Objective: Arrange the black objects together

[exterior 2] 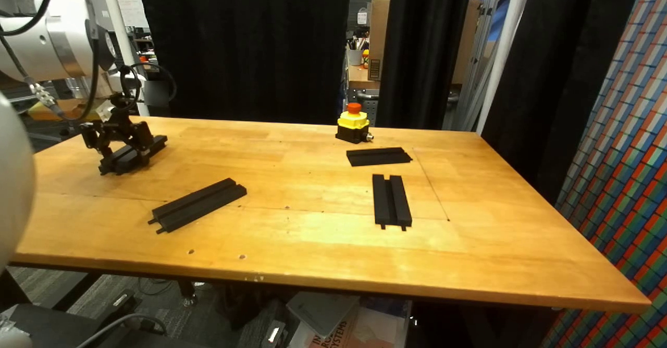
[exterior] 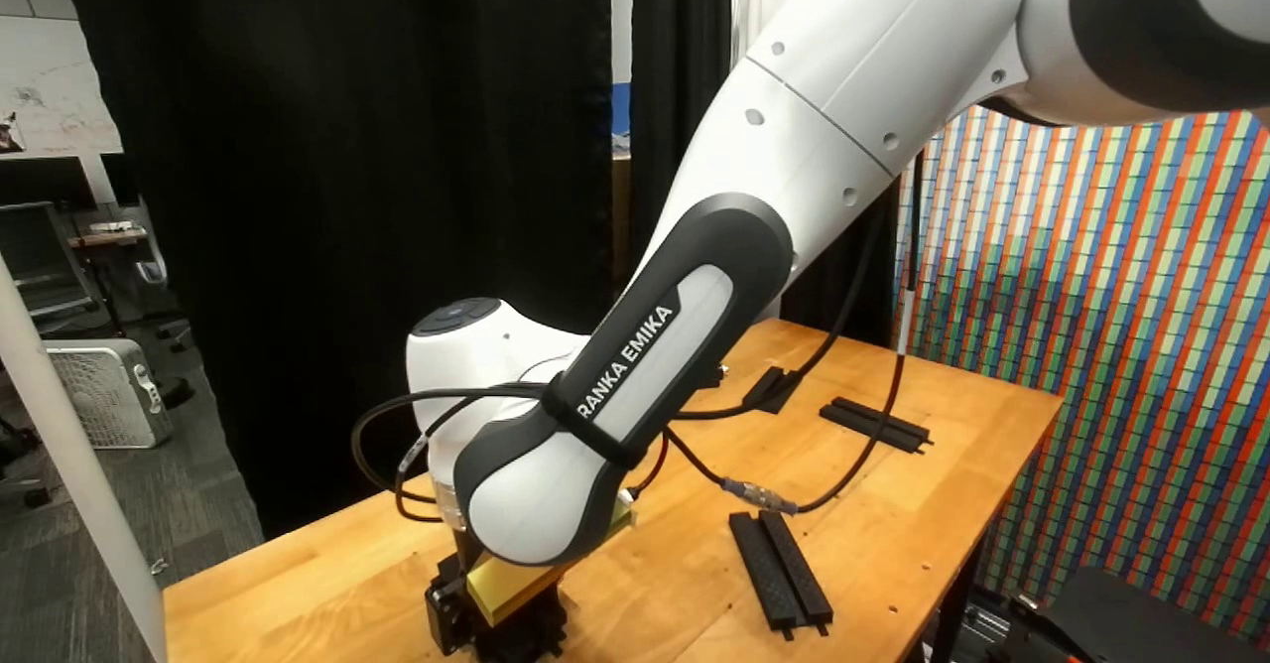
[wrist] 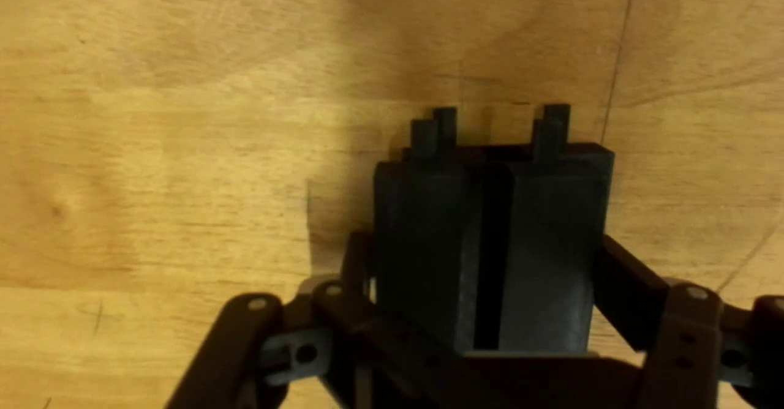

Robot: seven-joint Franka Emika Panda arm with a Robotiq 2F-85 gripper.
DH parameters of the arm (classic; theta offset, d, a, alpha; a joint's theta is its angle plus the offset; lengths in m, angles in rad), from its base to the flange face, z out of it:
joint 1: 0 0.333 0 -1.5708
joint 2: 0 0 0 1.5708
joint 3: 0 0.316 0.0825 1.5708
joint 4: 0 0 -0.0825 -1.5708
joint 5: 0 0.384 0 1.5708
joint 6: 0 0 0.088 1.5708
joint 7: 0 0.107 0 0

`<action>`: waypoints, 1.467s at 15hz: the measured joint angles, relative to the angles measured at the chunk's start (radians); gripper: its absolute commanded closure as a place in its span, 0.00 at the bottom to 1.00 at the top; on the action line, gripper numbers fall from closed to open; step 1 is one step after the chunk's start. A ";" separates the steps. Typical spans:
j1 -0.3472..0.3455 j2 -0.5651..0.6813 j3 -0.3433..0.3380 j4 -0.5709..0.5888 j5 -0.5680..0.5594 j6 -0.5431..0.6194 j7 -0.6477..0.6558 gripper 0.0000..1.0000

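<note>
On your wooden table (exterior 2: 312, 254), in an exterior view, your gripper (exterior 2: 125, 159) is near the far left corner, jaws wide around black bars (wrist: 542, 237); I can't tell if they squeeze. One more pair (exterior 2: 202, 206) lies nearest the front edge, two pairs (exterior 2: 393, 201) (exterior 2: 378, 157) toward the right edge.

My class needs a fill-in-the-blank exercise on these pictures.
In the wrist view, a grooved black bar sits ___ the two fingers.
Away from the fingers, an exterior view shows ___ other grooved black bars.
The emergency stop has a ___ mushroom button.
The tabletop is made of ___.
Missing words: between; three; red; wood.
</note>
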 measured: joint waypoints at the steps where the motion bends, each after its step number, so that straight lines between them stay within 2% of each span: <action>1: 0.000 0.000 0.002 0.003 0.005 0.000 -0.004 0.51; 7: -0.021 -0.001 0.003 0.011 0.013 -0.002 -0.020 0.54; 11: -0.076 -0.005 0.002 0.004 0.026 -0.002 -0.056 0.54; 17: -0.217 -0.049 -0.010 -0.054 0.081 -0.002 -0.197 0.54; 22: -0.366 -0.107 -0.017 -0.120 0.138 -0.002 -0.400 0.54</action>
